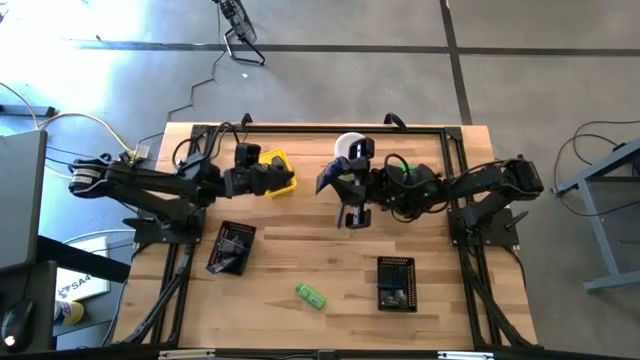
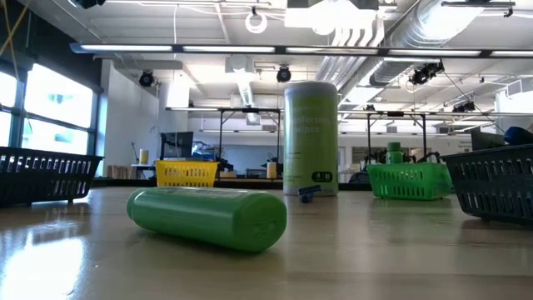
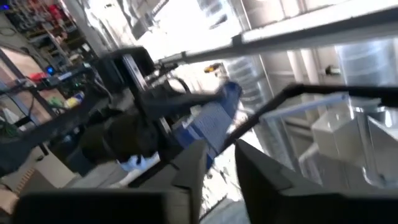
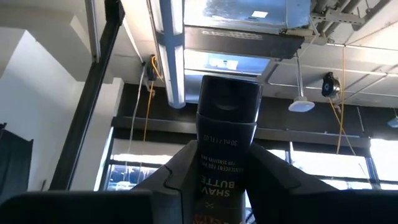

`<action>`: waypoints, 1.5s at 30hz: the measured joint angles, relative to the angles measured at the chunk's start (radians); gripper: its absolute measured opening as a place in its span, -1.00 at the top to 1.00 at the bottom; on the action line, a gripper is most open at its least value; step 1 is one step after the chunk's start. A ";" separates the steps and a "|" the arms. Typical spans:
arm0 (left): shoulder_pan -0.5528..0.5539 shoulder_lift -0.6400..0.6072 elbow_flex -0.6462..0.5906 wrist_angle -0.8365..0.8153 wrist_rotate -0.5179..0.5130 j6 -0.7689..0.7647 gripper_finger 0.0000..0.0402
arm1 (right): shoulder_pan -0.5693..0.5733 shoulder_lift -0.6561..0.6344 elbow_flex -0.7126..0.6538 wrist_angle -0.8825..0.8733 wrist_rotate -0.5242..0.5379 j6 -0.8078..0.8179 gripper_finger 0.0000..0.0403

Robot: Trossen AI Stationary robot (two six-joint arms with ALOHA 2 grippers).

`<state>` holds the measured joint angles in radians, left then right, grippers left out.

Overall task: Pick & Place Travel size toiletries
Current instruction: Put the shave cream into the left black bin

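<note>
Your right gripper [image 4: 217,177] is clenched on a dark shave-butter tube [image 4: 225,134], not yet placed. Your left gripper [image 1: 283,177], above the yellow mesh tray [image 1: 279,170]: grip unclear. The green bottle [image 1: 310,296] lies unpicked.

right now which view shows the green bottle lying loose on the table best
The low view: the green bottle lies on its side close to the camera, large, with nothing in front of it. The high view shows it only as a small green shape near the table's front edge, between the two black trays. Neither wrist view shows it.
</note>
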<state>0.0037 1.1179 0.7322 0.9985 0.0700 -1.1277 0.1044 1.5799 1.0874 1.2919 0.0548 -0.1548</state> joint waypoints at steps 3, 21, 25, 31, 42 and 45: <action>0.029 0.003 0.000 0.000 0.015 -0.033 0.37 | -0.008 0.000 0.000 -0.001 -0.013 -0.001 0.48; 0.056 0.150 0.067 0.061 0.051 -0.403 -0.25 | -0.078 0.000 0.000 -0.039 -0.116 -0.026 0.48; 0.056 0.150 0.089 0.060 0.055 -0.386 -0.25 | -0.071 0.000 0.000 -0.059 -0.109 -0.025 0.48; 0.056 0.151 0.089 0.048 0.051 -0.364 -0.25 | -0.072 0.000 0.000 -0.060 -0.107 -0.025 0.48; 0.056 0.151 0.089 0.047 0.052 -0.366 -0.25 | -0.075 0.060 0.016 -0.023 -0.058 -0.015 0.48; 0.056 0.151 0.089 0.046 0.062 -0.366 -0.25 | -0.075 0.078 0.034 -0.025 -0.054 -0.015 0.48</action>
<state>0.0597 1.2686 0.8207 1.0447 0.1317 -1.4937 0.0294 1.6579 1.1217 1.2673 0.0003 -0.1699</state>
